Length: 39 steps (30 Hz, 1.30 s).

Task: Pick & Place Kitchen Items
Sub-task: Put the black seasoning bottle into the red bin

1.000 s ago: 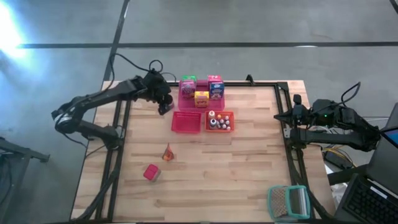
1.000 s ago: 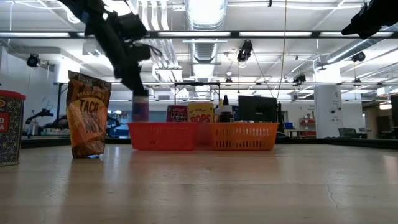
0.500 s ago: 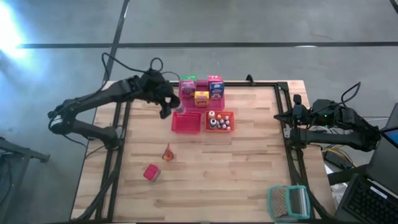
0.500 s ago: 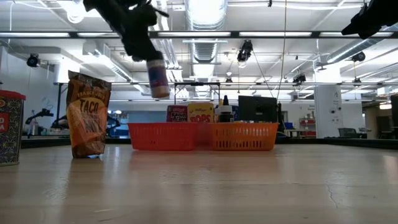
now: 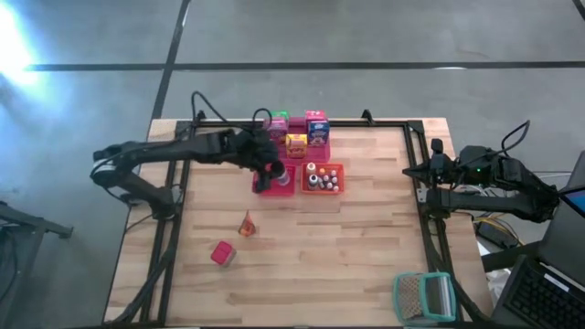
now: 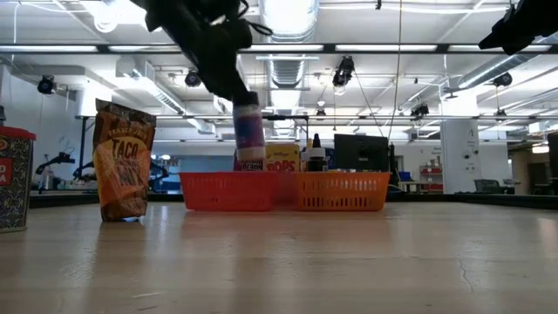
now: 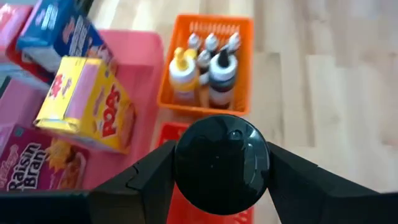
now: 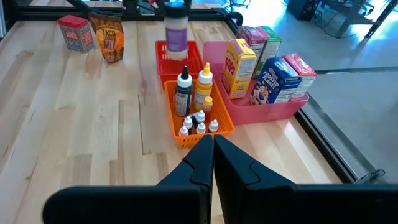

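My left gripper point(image 5: 271, 165) is part open around a small bottle point(image 6: 248, 135) with a black lid and a purple label, above the red tray point(image 5: 274, 182). The bottle's bottom is about level with the tray's rim point(image 6: 228, 177). Beside it, the orange tray point(image 5: 323, 178) holds several small bottles. Behind both, the pink tray point(image 5: 294, 151) holds colourful cartons. A taco bag point(image 5: 247, 225) and a red can point(image 5: 221, 253) stand on the near left of the table. My right gripper point(image 8: 213, 148) is shut and waits at the table's right edge. My left gripper holds the bottle by its top, at the black lid point(image 7: 222, 163), pinched between the two fingers point(image 7: 146, 180), one on each side. The fingers come from above, slanting in from the table's left. The bottle hangs nearly upright below them, clear of the table, over the red tray.
A teal-framed mesh thing point(image 5: 423, 295) lies at the near right corner. A dark metal frame runs along the table's left, right and far edges. Bare wood point(image 5: 347, 247) spreads across the near and right parts of the table.
My left gripper carried the bottle from left of the trays toward the table's right. It rose first, then came partway down over the red tray, staying part open around the bottle throughout.
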{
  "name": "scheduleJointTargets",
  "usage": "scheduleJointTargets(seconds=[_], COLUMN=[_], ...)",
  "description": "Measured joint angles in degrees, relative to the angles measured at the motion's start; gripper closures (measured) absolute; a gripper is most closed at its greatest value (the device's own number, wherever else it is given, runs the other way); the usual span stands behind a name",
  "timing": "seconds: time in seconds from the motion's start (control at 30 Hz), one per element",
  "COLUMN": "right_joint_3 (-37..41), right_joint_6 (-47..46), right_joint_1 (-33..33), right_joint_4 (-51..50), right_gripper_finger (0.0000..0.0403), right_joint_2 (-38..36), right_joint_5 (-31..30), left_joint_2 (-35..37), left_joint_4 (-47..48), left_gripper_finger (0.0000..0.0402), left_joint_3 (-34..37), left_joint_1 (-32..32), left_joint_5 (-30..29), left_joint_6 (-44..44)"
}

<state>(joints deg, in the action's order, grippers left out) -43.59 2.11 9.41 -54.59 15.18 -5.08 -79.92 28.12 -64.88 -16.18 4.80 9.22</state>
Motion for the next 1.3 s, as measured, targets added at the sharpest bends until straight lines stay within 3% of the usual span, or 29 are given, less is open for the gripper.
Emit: scheduleJointTargets(seconds=[1.0, 1.3], right_joint_3=[0.00, -0.01], right_joint_6=[0.00, 0.00], right_joint_1=[0.00, 0.00], right_joint_4=[0.02, 0.01], right_gripper_finger=[0.0394, 0.0394], right_joint_2=[0.00, 0.00], right_joint_5=[0.00, 0.00], left_joint_2=[-14.51, -14.66], left_joint_4=[-5.77, -7.08], left_gripper_finger=[0.0177, 0.0145], left_joint_3=[-1.32, -1.32], left_joint_1=[-3.24, -3.24], left_joint_5=[-2.95, -2.56], left_joint_6=[2.27, 1.35])
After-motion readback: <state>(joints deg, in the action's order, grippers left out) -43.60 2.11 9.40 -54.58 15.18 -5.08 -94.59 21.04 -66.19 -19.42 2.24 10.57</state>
